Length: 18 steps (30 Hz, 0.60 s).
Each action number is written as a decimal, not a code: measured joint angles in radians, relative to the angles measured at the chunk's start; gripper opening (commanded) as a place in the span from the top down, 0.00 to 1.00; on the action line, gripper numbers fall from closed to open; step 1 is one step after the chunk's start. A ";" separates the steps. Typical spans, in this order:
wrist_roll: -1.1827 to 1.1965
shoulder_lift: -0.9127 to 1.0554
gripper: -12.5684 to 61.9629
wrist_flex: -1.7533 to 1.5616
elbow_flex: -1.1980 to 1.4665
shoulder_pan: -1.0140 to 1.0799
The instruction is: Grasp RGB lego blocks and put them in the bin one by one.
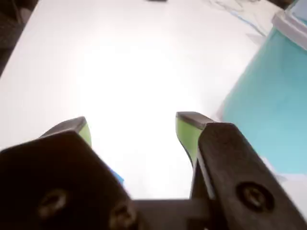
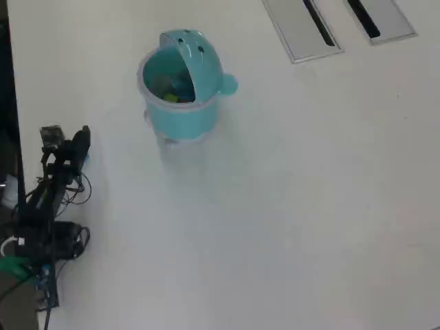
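My gripper (image 1: 135, 123) stands open above bare white table, nothing between its green-padded fingers (image 1: 188, 134). A small light blue bit (image 1: 119, 177), perhaps the light blue lego block, peeks out from behind the left jaw; most of it is hidden. In the overhead view the gripper (image 2: 67, 134) is near the table's left edge, well left of the teal bin (image 2: 199, 113). The bin's wall (image 1: 268, 96) fills the right of the wrist view. Inside the bin lie a yellow-green piece (image 2: 170, 98) and something blue (image 2: 183, 85). No red block shows.
Two grey slotted panels (image 2: 302, 27) (image 2: 381, 17) are set into the table at the top right of the overhead view. The arm's base and cables (image 2: 41, 240) sit at the left edge, beside the dark table edge.
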 measured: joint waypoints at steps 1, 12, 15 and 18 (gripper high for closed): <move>-0.012 -0.009 0.39 0.000 0.002 -0.003; -0.049 -0.109 0.38 0.067 0.043 -0.075; -0.069 -0.141 0.38 0.087 0.044 -0.097; -0.086 -0.175 0.39 0.087 0.044 -0.110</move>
